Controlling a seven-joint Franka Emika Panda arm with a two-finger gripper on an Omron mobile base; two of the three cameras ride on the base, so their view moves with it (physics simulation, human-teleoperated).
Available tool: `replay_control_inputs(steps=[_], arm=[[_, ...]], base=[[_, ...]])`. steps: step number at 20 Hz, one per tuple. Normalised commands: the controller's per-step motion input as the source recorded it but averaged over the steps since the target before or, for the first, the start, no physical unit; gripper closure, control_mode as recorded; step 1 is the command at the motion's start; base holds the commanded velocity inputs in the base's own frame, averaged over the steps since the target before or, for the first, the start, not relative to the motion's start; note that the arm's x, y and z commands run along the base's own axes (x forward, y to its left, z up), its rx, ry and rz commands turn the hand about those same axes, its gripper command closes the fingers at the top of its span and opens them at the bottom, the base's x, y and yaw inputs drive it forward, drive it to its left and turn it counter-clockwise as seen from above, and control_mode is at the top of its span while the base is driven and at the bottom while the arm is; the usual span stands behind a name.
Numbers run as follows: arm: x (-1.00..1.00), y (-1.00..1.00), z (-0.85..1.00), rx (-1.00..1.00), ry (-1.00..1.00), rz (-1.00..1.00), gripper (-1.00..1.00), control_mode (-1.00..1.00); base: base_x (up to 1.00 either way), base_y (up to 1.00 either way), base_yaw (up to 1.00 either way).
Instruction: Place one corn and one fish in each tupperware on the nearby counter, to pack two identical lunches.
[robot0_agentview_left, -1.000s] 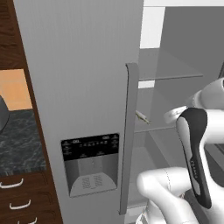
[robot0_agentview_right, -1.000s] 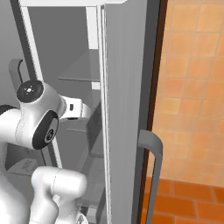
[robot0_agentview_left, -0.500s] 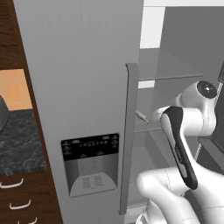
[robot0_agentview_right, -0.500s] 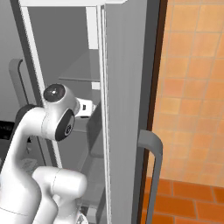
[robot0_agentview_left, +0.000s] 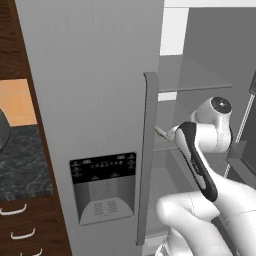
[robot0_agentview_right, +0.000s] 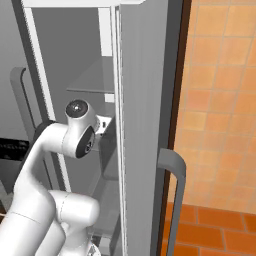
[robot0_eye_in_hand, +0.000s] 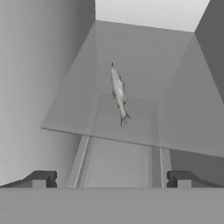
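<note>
Glass shelf (robot0_eye_in_hand: 78, 111) inside the open fridge (robot0_agentview_left: 95, 90) carries one fish (robot0_eye_in_hand: 118, 93) — pale, slender, lying alone near the middle. I count no second one on it. My gripper (robot0_eye_in_hand: 112, 178) is spread wide with nothing between the fingers, facing the fish, well apart from it — the shelf edge is between us.

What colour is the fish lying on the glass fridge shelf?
Pale silvery-grey with a darker back; the fish shows best in the hand view.
</note>
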Motion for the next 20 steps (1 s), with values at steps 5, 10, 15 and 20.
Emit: replay_control_inputs(steps=[5, 10, 15, 20], arm=[[0.48, 0.0, -0.15, 0.0, 0.02, 0.01, -1.0, -1.0], [0.47, 0.0, -0.13, 0.0, 0.02, 0.0, -1.0, -1.0], [0.51, 0.0, -0.18, 0.0, 0.0, 0.0, -1.0, -1.0], [0.49, 0.0, -0.32, 0.0, 0.0, 0.01, -1.0, -1.0]], base=[[0.0, 0.0, 0.0], [0.0, 0.0, 0.0], [0.0, 0.0, 0.0], [0.0, 0.0, 0.0]])
